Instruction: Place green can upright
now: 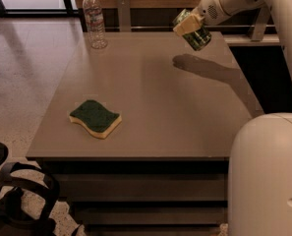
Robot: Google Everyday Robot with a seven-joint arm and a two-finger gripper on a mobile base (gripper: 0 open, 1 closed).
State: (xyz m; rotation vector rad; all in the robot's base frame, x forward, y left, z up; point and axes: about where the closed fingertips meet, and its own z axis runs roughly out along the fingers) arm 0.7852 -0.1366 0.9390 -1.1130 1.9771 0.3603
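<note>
The green can [195, 33] is dark green and patterned, with a silver end. It is held tilted in the air above the far right part of the grey table [150, 97]. My gripper [189, 24] is shut on the can, with its tan fingers [186, 27] across the can's upper side. The white arm reaches in from the upper right. The can's shadow falls on the tabletop just below it.
A clear plastic water bottle [94, 19] stands upright at the table's far left. A green-topped yellow sponge [95, 118] lies near the front left. The near part of my white arm [266, 176] fills the lower right. A dark chair [13, 195] sits at the lower left.
</note>
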